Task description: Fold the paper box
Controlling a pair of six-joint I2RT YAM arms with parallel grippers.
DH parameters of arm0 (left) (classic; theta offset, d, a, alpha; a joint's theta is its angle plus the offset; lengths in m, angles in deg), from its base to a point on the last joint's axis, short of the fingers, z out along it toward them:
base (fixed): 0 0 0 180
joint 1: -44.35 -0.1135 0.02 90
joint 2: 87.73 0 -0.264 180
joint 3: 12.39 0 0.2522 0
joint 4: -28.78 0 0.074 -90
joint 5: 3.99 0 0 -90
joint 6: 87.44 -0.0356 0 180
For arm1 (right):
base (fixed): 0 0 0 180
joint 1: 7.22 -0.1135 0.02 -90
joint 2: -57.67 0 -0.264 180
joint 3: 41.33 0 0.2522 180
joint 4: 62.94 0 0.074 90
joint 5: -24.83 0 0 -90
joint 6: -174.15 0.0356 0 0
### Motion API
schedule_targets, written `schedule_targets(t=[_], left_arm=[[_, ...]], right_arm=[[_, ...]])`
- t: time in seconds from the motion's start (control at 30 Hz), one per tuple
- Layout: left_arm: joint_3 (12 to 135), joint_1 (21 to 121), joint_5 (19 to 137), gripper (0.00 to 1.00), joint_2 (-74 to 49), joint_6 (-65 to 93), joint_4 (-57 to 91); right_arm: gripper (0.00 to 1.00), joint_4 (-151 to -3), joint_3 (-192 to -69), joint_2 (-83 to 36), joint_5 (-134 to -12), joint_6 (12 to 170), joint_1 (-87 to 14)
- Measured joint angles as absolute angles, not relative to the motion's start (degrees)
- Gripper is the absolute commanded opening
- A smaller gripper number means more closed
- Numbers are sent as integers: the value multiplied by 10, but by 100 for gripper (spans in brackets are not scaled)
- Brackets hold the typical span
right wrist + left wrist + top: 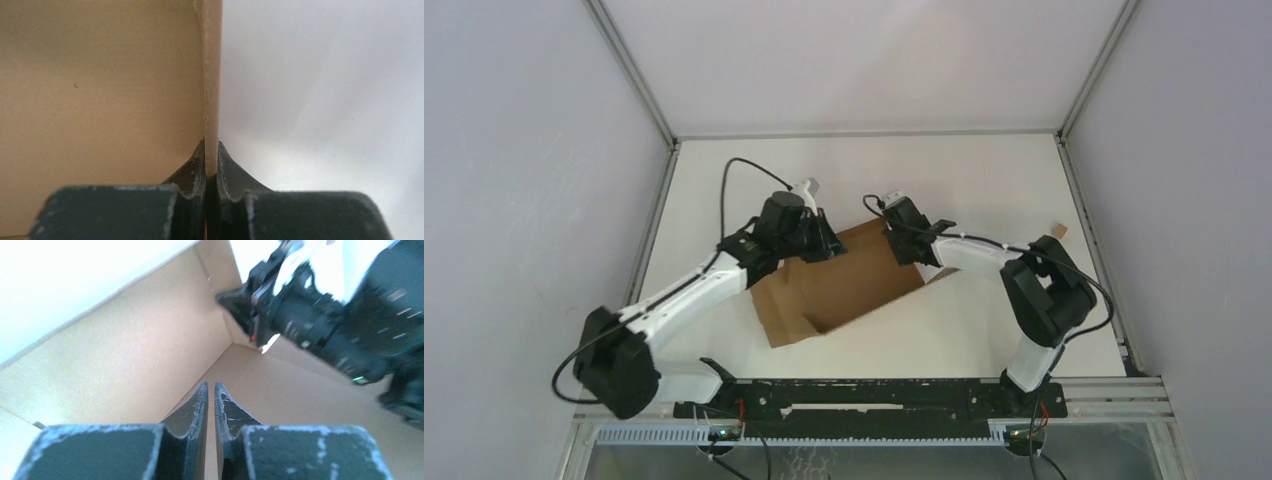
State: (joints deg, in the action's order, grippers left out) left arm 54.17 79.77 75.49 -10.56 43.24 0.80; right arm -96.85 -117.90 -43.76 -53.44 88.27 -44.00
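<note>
Paper box [844, 285] sits mid-table [924, 170], half raised. Right gripper [210, 145] pinches a wall's edge. Left gripper [210, 387], fingers nearly together on nothing, hovers above the box. Too hard a pull could tear that wall or let it slip free.

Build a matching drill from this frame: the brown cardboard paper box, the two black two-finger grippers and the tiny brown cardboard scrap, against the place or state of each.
Things
1. brown cardboard paper box
2. black two-finger left gripper
3. black two-finger right gripper
4. tiny brown cardboard scrap

Place or state
A. clamped on the edge of an upright cardboard wall
B. lying alone, far to the right of the box
C. partly folded, some walls raised, between the two arms
D. fingers nearly together, aimed at an inside crease

Pairs: 1-C, 2-D, 3-A, 4-B
</note>
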Motion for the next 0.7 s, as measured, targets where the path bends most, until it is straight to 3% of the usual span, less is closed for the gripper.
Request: schedule_targets(t=[0.37,0.7], left_arm=[[590,676,785,16,-260,408,-84],[582,638,781,16,-265,400,-105]], right_arm=[[3,-657,-982,-284,-492,818,-509],[4,-548,-935,-258,-492,788,-519]])
